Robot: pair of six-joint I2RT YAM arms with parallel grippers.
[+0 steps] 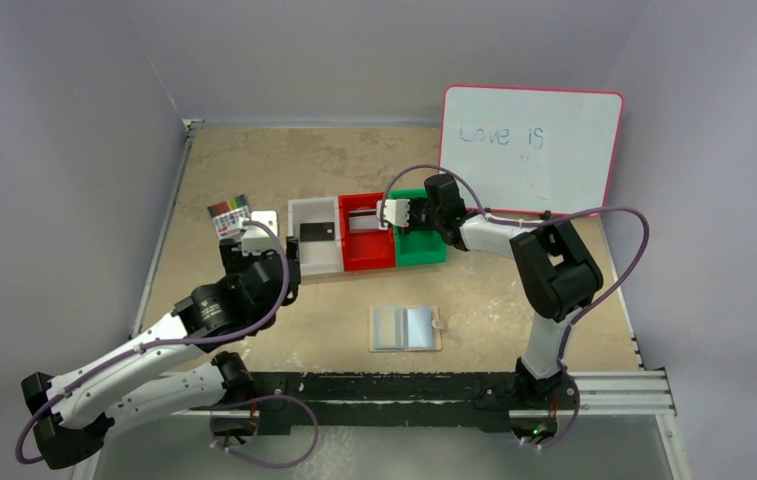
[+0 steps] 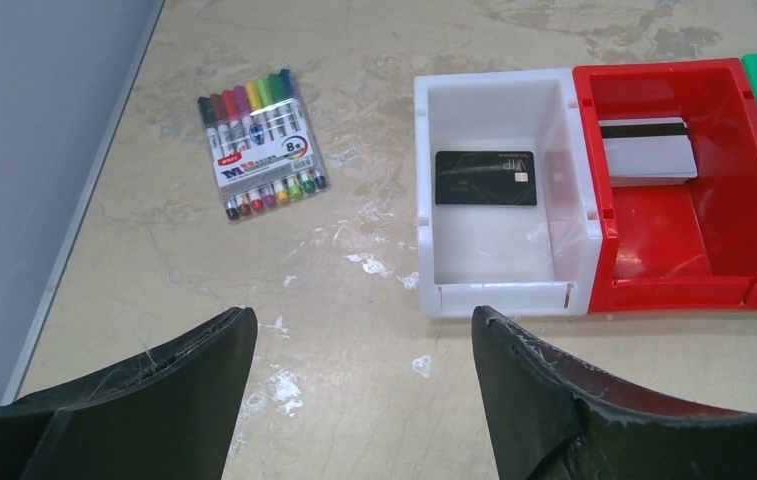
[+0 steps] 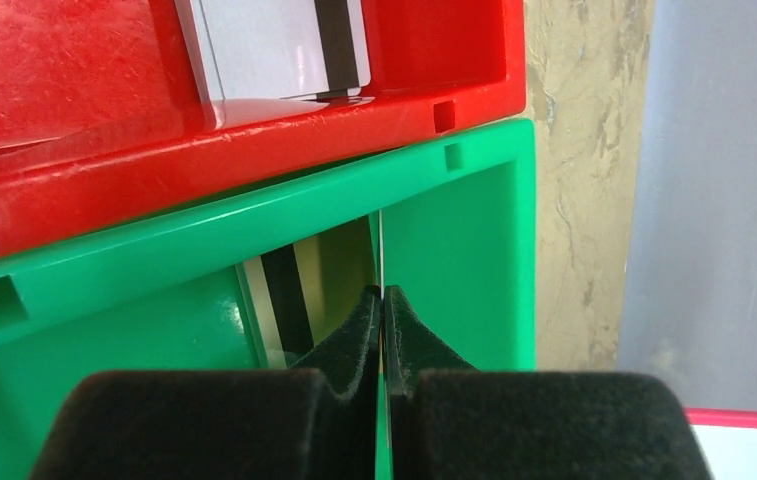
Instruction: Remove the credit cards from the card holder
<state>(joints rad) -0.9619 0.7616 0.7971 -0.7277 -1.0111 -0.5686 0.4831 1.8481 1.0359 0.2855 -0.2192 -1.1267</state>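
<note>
As the right fingers (image 3: 354, 340) pinch a thin card (image 3: 299, 290) inside the green plastic bin (image 3: 454, 250), release looks due next.

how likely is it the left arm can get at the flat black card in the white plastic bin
Probably yes: the left gripper is open and empty, pointed toward the white plastic bin, whose top is open, and the flat black card lies uncovered on its floor. The walls could hamper a pinch.

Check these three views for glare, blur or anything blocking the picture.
Top view: even light, sharp, whiteboard writing faint. Left wrist: sharp; left fingers darken the bottom corners. Right wrist: close-up right fingers block the bottom; red bin shows sheen.
</note>
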